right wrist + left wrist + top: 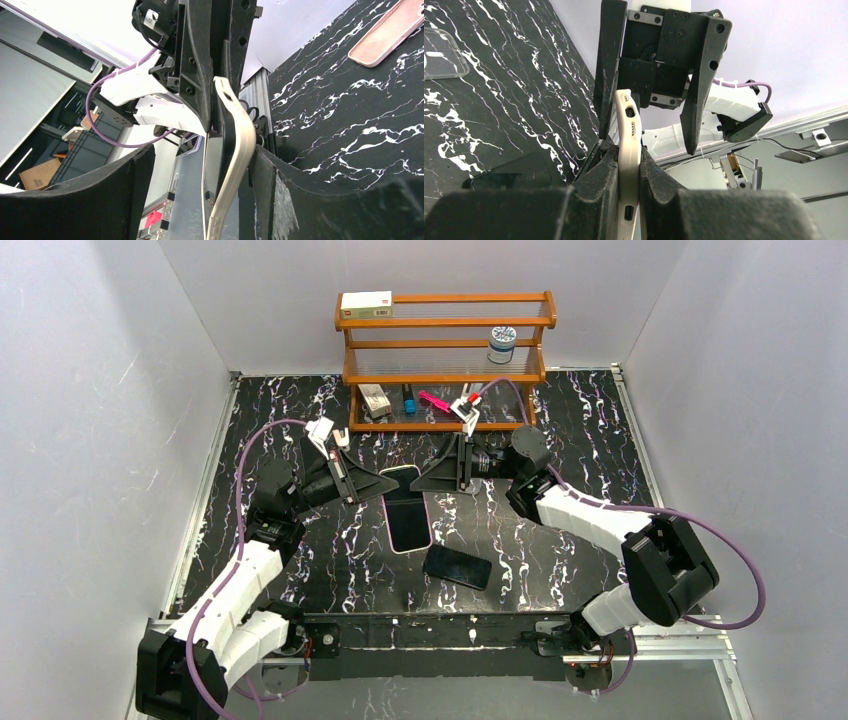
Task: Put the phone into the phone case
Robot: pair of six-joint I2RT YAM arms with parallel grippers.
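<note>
The phone (409,520), dark with a lavender rim, hangs above the table's middle between both arms. A cream phone case (400,473) sits around its far end. My left gripper (352,483) is shut on the phone case (629,135), whose edge is pinched between the two pads. In the right wrist view the phone case (240,150) bows away from the dark phone (229,135). My right gripper (447,478) stands open around them (200,150); one finger (280,185) touches the case and the other stands well clear.
A second dark phone (457,566) lies flat near the front edge. A clear case (439,50) and a pink case (385,35) lie on the marble table (580,440). A wooden shelf (445,360) with small items stands at the back.
</note>
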